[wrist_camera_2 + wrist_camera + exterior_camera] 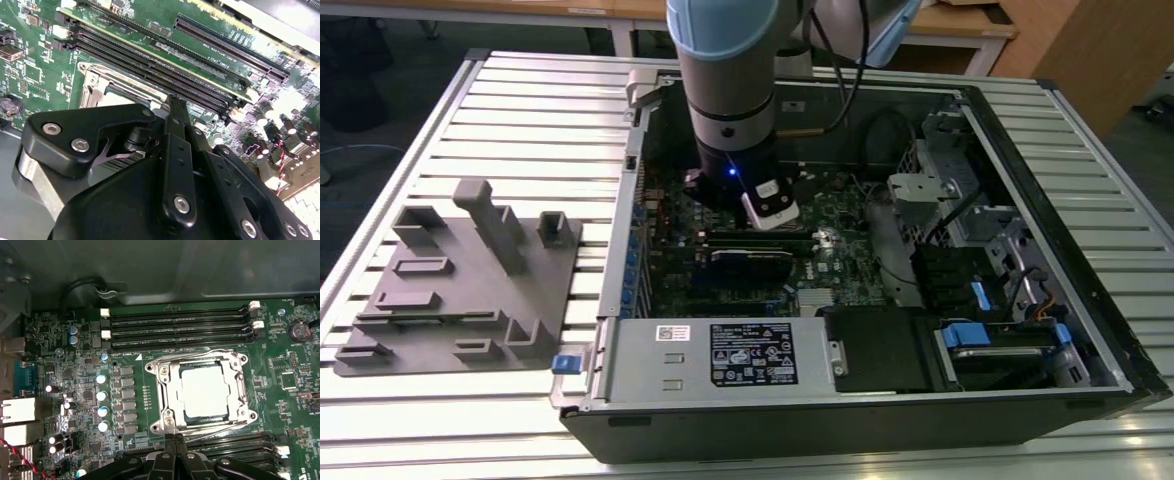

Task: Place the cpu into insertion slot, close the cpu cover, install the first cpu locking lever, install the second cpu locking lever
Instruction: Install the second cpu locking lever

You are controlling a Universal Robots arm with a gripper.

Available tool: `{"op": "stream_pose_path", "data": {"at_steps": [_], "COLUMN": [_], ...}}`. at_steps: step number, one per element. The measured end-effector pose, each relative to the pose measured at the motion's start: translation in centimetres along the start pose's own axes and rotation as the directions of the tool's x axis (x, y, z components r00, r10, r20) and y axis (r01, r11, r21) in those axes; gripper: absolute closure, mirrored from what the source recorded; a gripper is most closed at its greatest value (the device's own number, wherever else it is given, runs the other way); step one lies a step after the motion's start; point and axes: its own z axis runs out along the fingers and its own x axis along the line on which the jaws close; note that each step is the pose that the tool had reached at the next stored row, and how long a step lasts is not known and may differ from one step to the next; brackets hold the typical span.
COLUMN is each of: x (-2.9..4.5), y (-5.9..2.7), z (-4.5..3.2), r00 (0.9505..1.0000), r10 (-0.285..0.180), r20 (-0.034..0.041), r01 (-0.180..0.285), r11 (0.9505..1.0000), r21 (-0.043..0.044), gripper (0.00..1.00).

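- One chip, and it's home: the cpu sits flat in the socket on the green motherboard, its pale metal top showing through the window.
- Around it lies the cpu cover, the shiny square frame, down flat over the chip's edges.
- Thin wire locking levers run along the frame's sides; whether they are hooked under their catches, I can't tell from here.
- Right at the corner of the socket is the gripper, its black fingertips drawn together to a narrow point just beside the frame's corner screw, with nothing visibly between them.
- In the second wrist view the same gripper reaches past its own black linkages to the socket's edge, jaws together.
- Long black memory slots flank the socket on both sides.
- Pulling back to the exterior view: the arm drops straight into the open computer case, which lies on a slatted white table.
- At the case's near edge sits the white-labelled power supply; on the exterior view's left, well apart, a grey fixture tray.
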Motion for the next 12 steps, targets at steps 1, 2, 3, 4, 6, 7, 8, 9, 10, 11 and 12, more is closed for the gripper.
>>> {"op": "stream_pose_path", "data": {"at_steps": [1,2,3,4,6,7,8,9,10,11,12], "x": [0.08,0.18,0.29,0.40,0.61,0.70,0.78,0.85,0.90,0.96,1.03], "y": [0.05,0.12,0.20,0.26,0.33,0.34,0.33,0.32,0.30,0.28,0.26], "z": [0.08,0.16,0.24,0.31,0.40,0.44,0.48,0.54,0.61,0.69,0.81], "r00": [1.0000,1.0000,1.0000,1.0000,1.0000,1.0000,0.9999,0.9999,0.9999,0.9999,0.9999], "r10": [0.000,0.000,-0.001,-0.001,-0.001,-0.002,-0.002,-0.002,-0.002,-0.002,-0.003], "r20": [0.0011,0.0024,0.0038,0.0052,0.0077,0.0090,0.0101,0.0112,0.0123,0.0138,0.0157], "r01": [0.000,0.000,0.001,0.001,0.001,0.002,0.002,0.002,0.002,0.002,0.003], "r11": [1.0000,1.0000,1.0000,1.0000,1.0000,1.0000,1.0000,1.0000,1.0000,1.0000,1.0000], "r21": [-0.0002,-0.0005,-0.0006,-0.0002,0.0007,0.0007,0.0006,0.0005,0.0002,0.0000,-0.0003], "gripper": [0.89,0.89,0.89,0.89,0.89,0.89,0.89,0.89,0.89,0.89,0.89]}}
